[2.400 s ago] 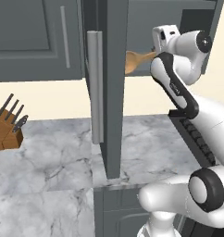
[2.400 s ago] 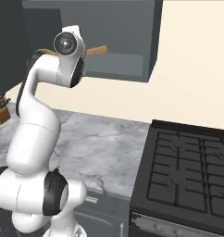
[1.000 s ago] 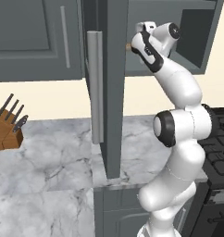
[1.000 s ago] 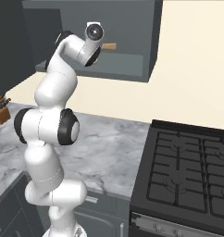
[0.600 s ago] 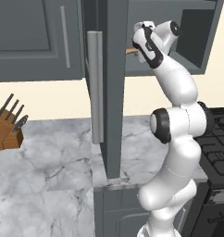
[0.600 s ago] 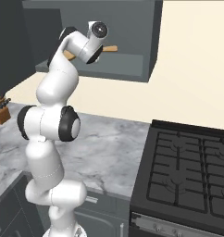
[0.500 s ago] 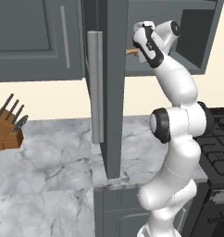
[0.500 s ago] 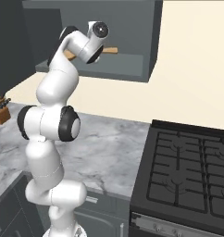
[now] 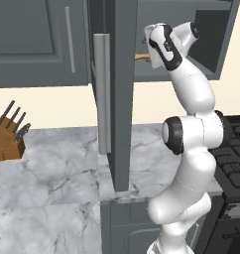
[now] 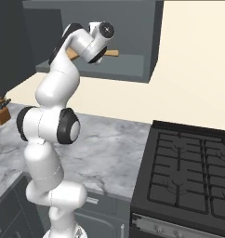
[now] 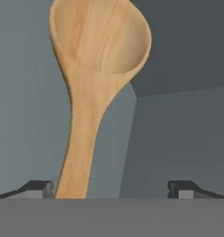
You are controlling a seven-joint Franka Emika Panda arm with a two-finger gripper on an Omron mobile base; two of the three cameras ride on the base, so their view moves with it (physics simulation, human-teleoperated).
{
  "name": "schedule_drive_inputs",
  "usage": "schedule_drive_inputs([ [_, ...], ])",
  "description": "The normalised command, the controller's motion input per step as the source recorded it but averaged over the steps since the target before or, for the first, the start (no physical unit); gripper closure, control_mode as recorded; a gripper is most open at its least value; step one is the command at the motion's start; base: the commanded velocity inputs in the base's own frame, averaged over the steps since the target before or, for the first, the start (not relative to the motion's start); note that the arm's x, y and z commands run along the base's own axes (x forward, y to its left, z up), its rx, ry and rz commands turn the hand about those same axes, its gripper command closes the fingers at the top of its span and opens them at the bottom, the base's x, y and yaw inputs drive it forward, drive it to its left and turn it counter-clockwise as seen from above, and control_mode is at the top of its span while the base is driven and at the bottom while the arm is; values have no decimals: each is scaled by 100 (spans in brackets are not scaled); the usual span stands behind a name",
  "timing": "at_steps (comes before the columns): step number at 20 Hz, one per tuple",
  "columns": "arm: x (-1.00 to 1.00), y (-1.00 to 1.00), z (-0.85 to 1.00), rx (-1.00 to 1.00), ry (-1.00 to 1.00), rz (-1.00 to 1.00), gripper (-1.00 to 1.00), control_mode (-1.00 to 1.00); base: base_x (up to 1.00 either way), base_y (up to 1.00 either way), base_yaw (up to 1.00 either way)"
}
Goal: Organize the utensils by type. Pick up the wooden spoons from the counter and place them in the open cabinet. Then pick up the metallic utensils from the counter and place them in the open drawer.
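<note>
An orange-brown wooden spoon [image 11: 93, 69] fills the hand view, bowl at the top and handle running down between my fingertips. My gripper [image 11: 113, 187] is open. The handle lies close beside the left fingertip [image 11: 37, 187], with a wide gap to the right one. The grey inside walls of the cabinet [image 10: 133, 69] are behind the spoon. In the left base view the hand [image 9: 161, 44] is up inside the open cabinet, and the spoon's handle [image 9: 142, 56] sticks out to its left. From the right, the spoon's end [image 10: 112, 53] pokes past the wrist. Metal spoons and drawer are out of view.
The cabinet's open door [image 9: 119, 99], with its long silver bar handle [image 9: 103, 94], stands edge-on just left of my arm. A wooden knife block [image 9: 8, 139] sits at the left of the marble counter [image 9: 57, 168]. A black stove [image 10: 193, 172] lies to the right.
Over the earlier frames my hand carried the wooden spoon from beside the door up into the cabinet. In the last half second it has barely moved.
</note>
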Motion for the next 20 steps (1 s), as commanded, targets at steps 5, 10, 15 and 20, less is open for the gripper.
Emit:
schedule_drive_inputs([
  [5,39,-1,-46,0,5,0,-100,-100,0,0,0],
  [10,19,0,-26,1,3,0,-100,-100,0,0,0],
  [15,-21,0,-28,10,2,0,-100,-100,0,0,0],
  [20,-23,0,-14,19,8,0,-100,-100,0,0,0],
])
